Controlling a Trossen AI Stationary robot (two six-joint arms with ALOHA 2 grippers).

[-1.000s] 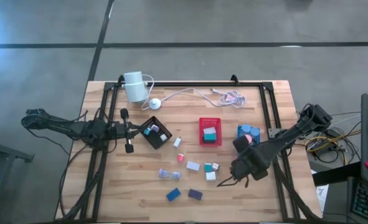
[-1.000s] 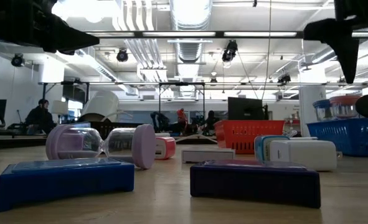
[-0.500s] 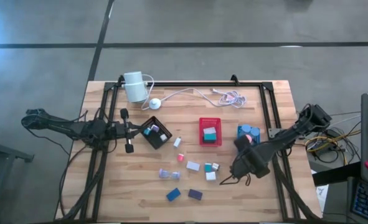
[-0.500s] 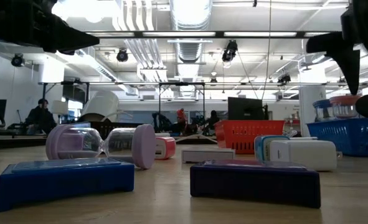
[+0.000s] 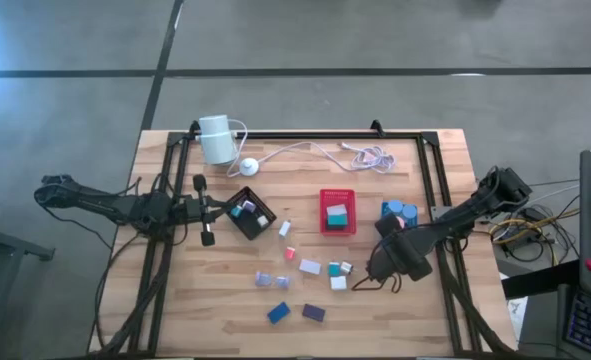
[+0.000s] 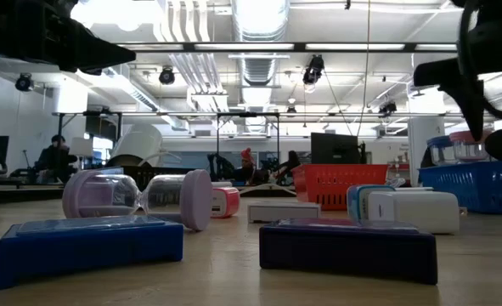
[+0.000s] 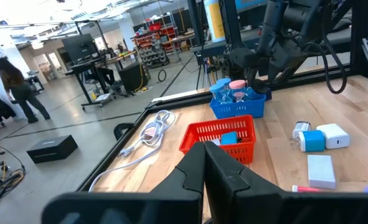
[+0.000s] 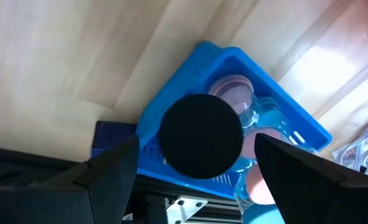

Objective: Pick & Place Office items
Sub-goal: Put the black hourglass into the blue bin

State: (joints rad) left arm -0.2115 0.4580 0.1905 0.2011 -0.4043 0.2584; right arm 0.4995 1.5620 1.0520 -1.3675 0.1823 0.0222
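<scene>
Small office items lie loose mid-table: a blue block (image 5: 279,313), a purple block (image 5: 313,313), a clear cylinder with purple ends (image 6: 140,197), and white and teal blocks (image 5: 339,272). My right gripper (image 8: 196,142) is open and points steeply down over the blue tray (image 8: 233,74). A finger stands on either side of a black round piece (image 8: 200,134) without touching it. One finger (image 6: 474,106) shows in the low view. My left gripper (image 7: 205,163) is shut and level beside the black tray (image 5: 250,213).
The red tray (image 5: 338,212) holds a teal block. The blue tray (image 5: 400,212) holds blue and pink round pieces. A white cylinder (image 5: 215,138) and its cable (image 5: 355,152) lie at the far edge. Black frame rails (image 5: 435,190) run along the table's sides. People are in the room beyond.
My right gripper has come down toward the blue tray and drifted a little toward the table's far edge, staying open. The black round piece has kept its place.
</scene>
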